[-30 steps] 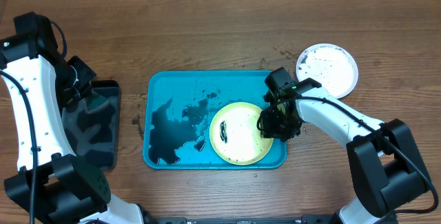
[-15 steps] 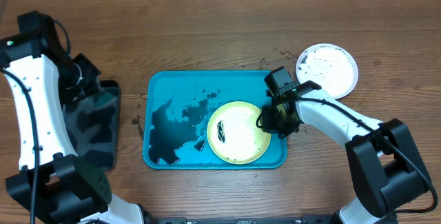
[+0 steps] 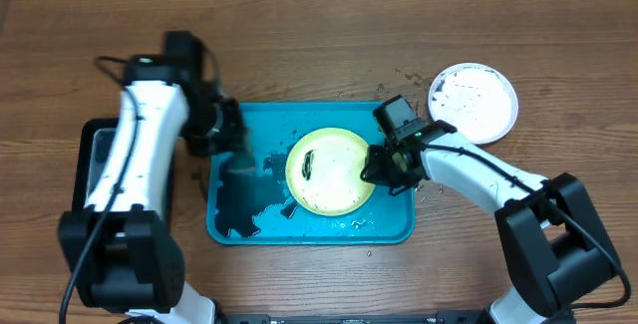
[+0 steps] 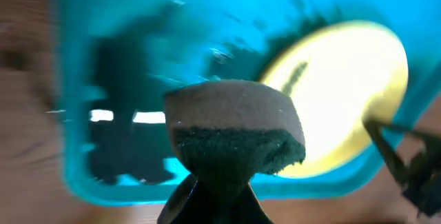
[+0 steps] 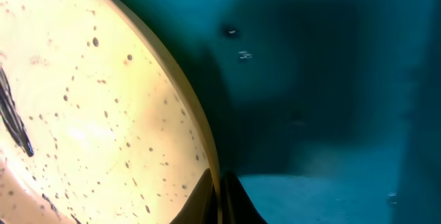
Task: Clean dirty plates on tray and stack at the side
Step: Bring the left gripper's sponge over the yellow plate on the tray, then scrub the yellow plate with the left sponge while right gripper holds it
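Starting at your left, the black tray (image 3: 159,189) no longer has the gripper over it. A second ago the left gripper (image 3: 231,145) was there; it has since swung across to the left end of the blue tray (image 3: 299,113). It is clenched on a sponge (image 4: 231,124), whose dark underside faces down in the wrist view, above the dark puddle (image 3: 234,199) on the tray floor. I cannot tell whether the sponge touches the tray, because that view is blurred. Moving toward the middle, the yellow-green plate (image 3: 334,174) has slid from the tray's lower right corner up and left to near its centre. It is still dirty, with a black streak (image 3: 307,162) and many specks on its face. On its right edge, the right gripper (image 3: 384,164), half open a second ago, has now clamped shut. The wrist view shows its fingers (image 5: 231,196) pinching the plate's rim. Out on the bare table at far right, the white plate (image 3: 474,102) lies where it did before, close beside the tray. My reading is that you now have the plate pinned and the sponge brought within reach, so scrubbing this plate looks like the step about to begin, and stacking it beside the white one comes after.
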Robot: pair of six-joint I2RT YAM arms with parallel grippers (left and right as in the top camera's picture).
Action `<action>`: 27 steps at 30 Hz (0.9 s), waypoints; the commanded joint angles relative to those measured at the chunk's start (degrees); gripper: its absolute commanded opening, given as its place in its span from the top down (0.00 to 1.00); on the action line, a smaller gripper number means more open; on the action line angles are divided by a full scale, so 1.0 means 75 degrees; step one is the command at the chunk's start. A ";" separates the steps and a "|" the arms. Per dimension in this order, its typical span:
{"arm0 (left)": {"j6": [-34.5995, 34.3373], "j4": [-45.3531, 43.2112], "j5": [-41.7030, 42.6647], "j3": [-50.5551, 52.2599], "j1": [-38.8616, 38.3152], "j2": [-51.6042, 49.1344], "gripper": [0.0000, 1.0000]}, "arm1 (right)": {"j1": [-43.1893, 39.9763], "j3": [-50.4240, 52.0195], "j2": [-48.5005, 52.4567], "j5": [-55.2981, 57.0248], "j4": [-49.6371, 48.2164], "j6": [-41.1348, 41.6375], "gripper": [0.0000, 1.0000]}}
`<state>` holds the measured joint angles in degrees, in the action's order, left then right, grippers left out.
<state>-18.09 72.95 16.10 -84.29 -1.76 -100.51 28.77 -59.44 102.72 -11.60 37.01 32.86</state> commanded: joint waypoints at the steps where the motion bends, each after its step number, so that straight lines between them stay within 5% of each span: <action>1: 0.0423 -0.0393 0.0804 0.0583 -0.0883 -0.0003 0.96 | 0.0213 0.0047 0.0009 0.0058 -0.0204 0.0615 0.96; 16: -0.1705 -0.3692 -0.0061 0.2535 -0.2769 -0.0070 0.96 | 0.0836 0.0047 0.0009 -0.0073 -0.0731 0.0764 0.96; 27: -0.1920 -0.3821 -0.0525 0.2579 -0.2565 -0.0195 0.96 | 0.0784 0.0047 0.0009 0.0335 -0.0187 0.0764 0.96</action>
<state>-30.13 44.49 12.38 -65.60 -20.58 -100.86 34.89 -59.22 102.72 -10.00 35.81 38.39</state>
